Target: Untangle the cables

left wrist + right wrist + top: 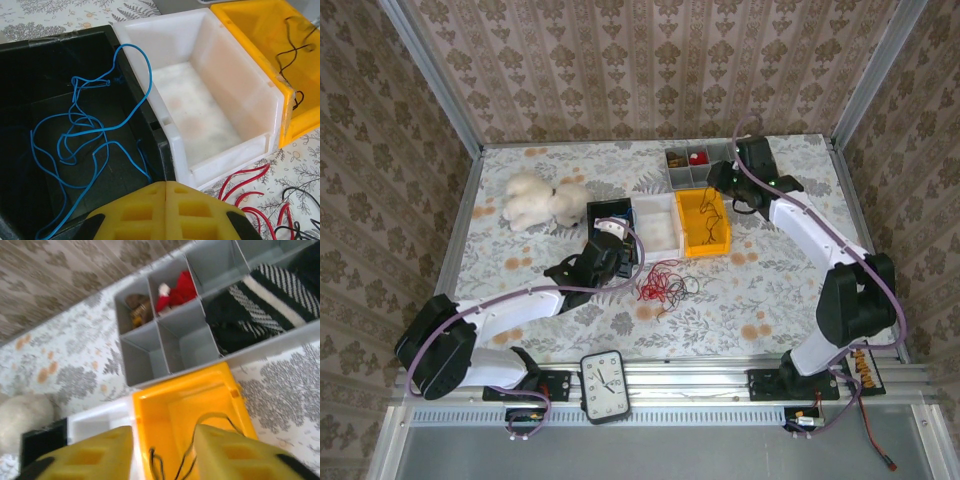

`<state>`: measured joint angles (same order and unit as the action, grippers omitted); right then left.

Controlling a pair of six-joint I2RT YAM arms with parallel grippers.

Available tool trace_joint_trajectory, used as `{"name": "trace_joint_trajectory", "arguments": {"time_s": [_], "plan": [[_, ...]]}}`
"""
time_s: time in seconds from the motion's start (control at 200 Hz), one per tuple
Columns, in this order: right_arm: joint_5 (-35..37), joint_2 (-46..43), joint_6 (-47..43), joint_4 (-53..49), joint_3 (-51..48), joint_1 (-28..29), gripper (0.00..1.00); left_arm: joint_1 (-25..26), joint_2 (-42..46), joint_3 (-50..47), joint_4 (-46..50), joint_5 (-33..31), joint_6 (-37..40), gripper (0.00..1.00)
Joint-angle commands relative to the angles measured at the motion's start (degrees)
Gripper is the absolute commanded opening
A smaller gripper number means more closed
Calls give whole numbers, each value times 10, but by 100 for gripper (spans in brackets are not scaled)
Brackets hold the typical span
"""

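Three bins stand in a row. The blue cable point(75, 135) lies in the black bin point(30, 55), with one loop over the wall beside the white bin point(225, 100). A dark cable point(292, 50) sits in the yellow bin point(250, 30). The red cables point(658, 280) are heaped on the table point(770, 300) in front. The left gripper point(165, 200) is over the black bin's near wall with its pads together. The right gripper point(162, 455) is spread apart above the yellow bin, and a grey tray point(165, 350) sits behind it.

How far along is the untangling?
Done: blue cable in the black bin, one dark cable in the yellow bin. In hand: nothing visibly gripped; left tool shut over the black bin, right tool open over yellow. Left: red and dark cables tangled on the table; white bin empty.
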<state>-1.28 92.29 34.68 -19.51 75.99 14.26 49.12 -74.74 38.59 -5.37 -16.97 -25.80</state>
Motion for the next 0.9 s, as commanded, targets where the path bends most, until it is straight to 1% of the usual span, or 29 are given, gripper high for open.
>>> {"name": "trace_joint_trajectory", "arguments": {"time_s": [0.0,0.14,0.22,0.4,0.49,0.615,0.735,0.895], "plan": [[25,-10,-12,-33,-12,9,51,-6,-15,26,19,-10,-13,0],[31,-47,-2,-33,-58,18,53,-8,-25,37,37,-20,-26,0],[36,-72,-1,-34,-91,38,52,-12,-29,43,51,-28,-36,0],[13,-104,-32,-26,-182,133,53,-22,-37,51,81,-44,-62,0],[6,-99,-38,-30,-216,189,53,-32,-40,53,92,-43,-75,0],[25,-77,-30,-47,-230,251,53,-39,-46,57,101,-39,-84,0],[37,-50,-10,-54,-228,272,54,-39,-47,58,100,-36,-81,0],[51,-21,-19,-87,-213,274,52,-39,-45,58,100,-35,-80,0]]}}
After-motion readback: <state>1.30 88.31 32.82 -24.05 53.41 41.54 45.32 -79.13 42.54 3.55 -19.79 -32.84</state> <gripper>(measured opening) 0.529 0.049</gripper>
